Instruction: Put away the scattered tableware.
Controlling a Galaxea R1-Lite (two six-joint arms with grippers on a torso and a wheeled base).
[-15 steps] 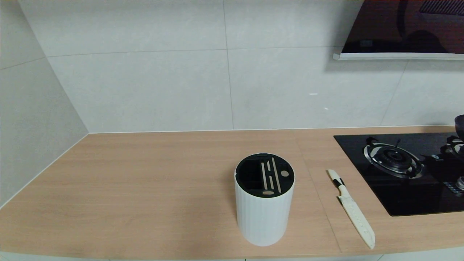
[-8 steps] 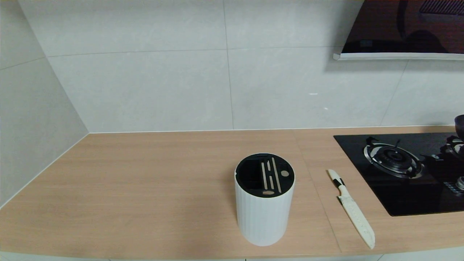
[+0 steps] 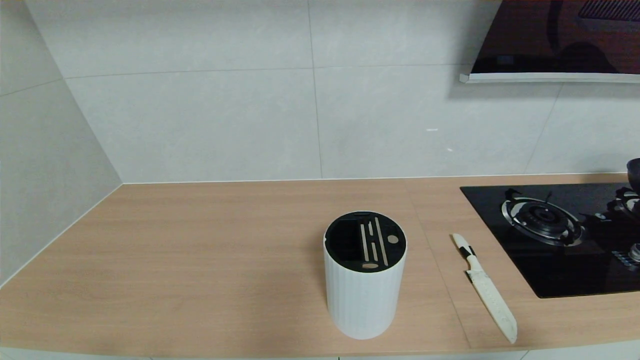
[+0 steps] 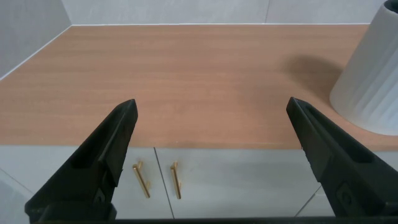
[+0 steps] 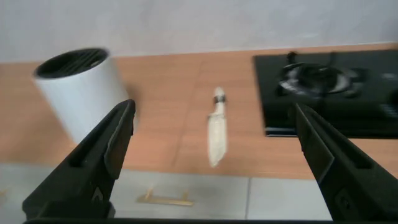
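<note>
On the wooden counter, the knife is seen lying flat between the white knife holder and the black hob, near both and touching neither. Both pincers are held off the counter's front edge. The right gripper is spread wide with the knife lined up beyond its gap, and the left gripper is spread just as wide, nothing gripped. The pickup, it is judged, has not yet been begun. It would best be done by the right gripper, with the handle taken crosswise rather than the blade, so the tip can be swung down into a narrow slot in the holder's black top. The knife's long axis is laid nearly front to back, slightly slanted, with the handle pointed at the back wall and the tip at the front edge, a touch hob-ward.
</note>
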